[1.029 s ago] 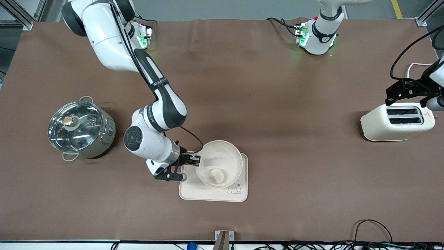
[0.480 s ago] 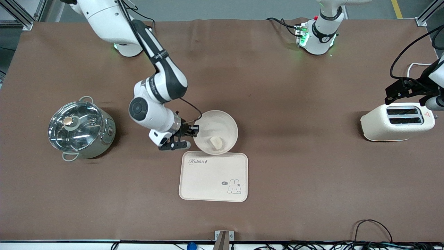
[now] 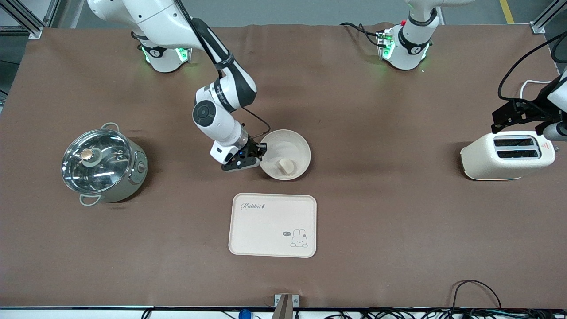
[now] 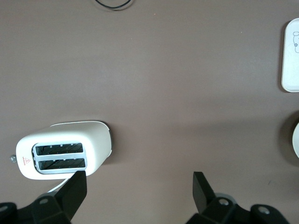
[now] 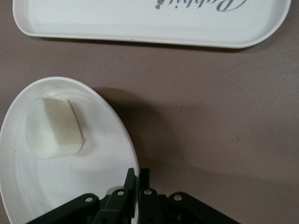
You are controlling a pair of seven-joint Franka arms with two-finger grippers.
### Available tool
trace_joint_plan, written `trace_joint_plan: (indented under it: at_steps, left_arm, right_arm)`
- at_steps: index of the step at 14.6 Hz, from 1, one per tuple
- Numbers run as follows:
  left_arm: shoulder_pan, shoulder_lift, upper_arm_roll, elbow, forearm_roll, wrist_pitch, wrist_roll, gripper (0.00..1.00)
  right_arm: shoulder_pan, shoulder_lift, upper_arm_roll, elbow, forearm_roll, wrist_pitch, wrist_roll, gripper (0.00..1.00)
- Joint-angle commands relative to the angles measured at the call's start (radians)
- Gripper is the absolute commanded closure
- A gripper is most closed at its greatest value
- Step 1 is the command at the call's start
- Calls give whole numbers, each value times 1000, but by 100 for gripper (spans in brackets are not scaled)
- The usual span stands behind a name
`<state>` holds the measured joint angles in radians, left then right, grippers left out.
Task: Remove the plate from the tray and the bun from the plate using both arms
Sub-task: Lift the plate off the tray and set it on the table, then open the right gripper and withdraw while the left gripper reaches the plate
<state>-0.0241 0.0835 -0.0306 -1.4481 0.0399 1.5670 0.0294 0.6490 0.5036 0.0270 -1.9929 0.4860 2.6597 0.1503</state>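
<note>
Front view: the plate [image 3: 285, 154] is held just above the brown table [image 3: 381, 221], farther from the front camera than the rabbit-printed tray [image 3: 272, 225] and apart from it, with the bun [image 3: 286, 166] lying inside it near the rim that faces the tray. The right gripper [image 3: 258, 153] pinches the plate's rim at the side toward the right arm's end of the table, its jaws closed tight on the thin edge, as the right wrist view confirms. A lidded steel pot [image 3: 102, 165] stands toward that same end, while the left gripper [image 4: 135, 189] waits with jaws spread wide over the toaster [image 3: 507, 156] at the left arm's end.
</note>
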Motion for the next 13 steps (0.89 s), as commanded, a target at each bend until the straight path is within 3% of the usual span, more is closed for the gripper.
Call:
trace_joint_plan:
  at_steps: [1, 7, 8, 10, 11, 13]
  left_arm:
    - [6, 1, -5, 8, 9, -16, 9, 0]
    - [4, 1, -5, 6, 9, -18, 7, 0]
    - [4, 1, -5, 6, 9, -18, 7, 0]
    - [4, 1, -5, 6, 9, -18, 7, 0]
    - [4, 1, -5, 6, 9, -18, 7, 0]
    - [0, -1, -5, 3, 11, -18, -11, 0]
  right_arm:
    - [-2, -24, 4, -23, 32, 14, -20, 99]
    - [0, 50, 2, 37, 32, 14, -15, 89]
    - [-2, 55, 2, 45, 32, 14, -15, 73]
    - [-9, 55, 2, 52, 32, 13, -15, 14]
    - [-15, 55, 1, 52, 31, 8, -21, 0]
    - [-34, 35, -1, 52, 29, -26, -23, 0]
